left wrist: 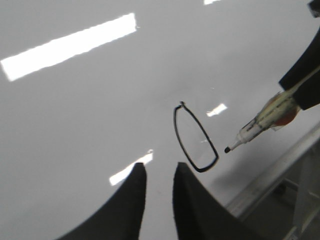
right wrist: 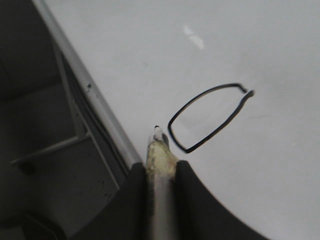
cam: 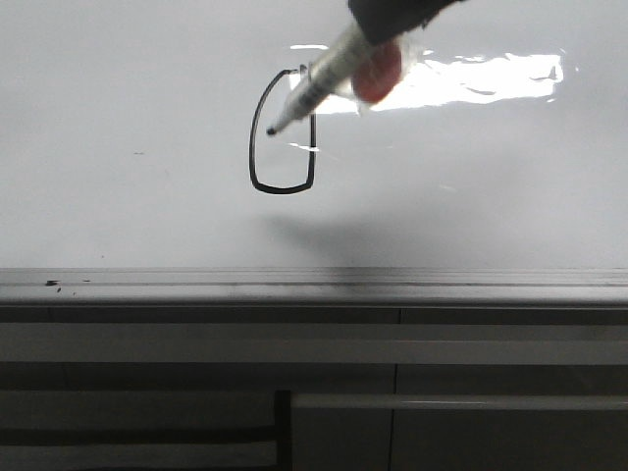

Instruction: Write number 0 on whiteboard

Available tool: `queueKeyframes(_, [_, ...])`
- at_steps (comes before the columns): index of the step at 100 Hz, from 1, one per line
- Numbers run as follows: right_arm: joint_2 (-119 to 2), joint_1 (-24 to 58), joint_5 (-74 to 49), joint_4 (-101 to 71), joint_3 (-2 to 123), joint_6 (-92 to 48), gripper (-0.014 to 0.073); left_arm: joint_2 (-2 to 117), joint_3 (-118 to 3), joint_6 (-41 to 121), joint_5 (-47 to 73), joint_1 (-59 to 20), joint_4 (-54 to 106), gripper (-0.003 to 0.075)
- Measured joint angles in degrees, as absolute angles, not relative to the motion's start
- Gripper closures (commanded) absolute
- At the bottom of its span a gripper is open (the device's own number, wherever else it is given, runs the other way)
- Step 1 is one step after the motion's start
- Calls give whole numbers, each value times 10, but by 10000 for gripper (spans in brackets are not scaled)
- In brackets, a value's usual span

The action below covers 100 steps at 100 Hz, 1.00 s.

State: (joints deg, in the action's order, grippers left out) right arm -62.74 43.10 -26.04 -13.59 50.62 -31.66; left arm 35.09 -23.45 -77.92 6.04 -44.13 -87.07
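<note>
Here the right gripper (right wrist: pixel 161 172) is clamped on a grey-barrelled black-tipped marker (cam: pixel 312 86), its tip lifted just off the glossy white whiteboard (cam: pixel 118 147). The hand-drawn black number 0 (cam: pixel 283 130), a tall closed loop, sits just beside that tip. The left gripper (left wrist: pixel 159 175) hovers near the loop, fingers slightly apart, holding nothing.

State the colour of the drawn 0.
Black, clearest in the front view: the number 0 on the whiteboard.
</note>
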Motion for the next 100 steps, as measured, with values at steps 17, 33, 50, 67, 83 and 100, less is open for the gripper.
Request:
queueKeyframes(17, [-627, 452, -300, -135, 506, -317, 669, 402, -234, -684, -38, -441, -878, 315])
queueKeyframes(33, [-641, 467, -323, -135, 524, -317, 669, 470, -234, -623, -80, -441, -888, 332])
queueKeyframes(50, [-664, 490, -333, -134, 558, -317, 669, 522, -247, -610, -83, -441, -889, 332])
queueKeyframes(67, [-683, 506, -335, -135, 578, -317, 669, 538, -266, -607, -71, -441, -890, 332])
queueKeyframes(83, [-690, 513, -326, -152, 579, -317, 669, 541, -271, -607, -89, -441, -890, 333])
queueKeyframes(100, [-690, 522, -314, -156, 579, -318, 669, 542, -271, -607, -88, -441, -890, 333])
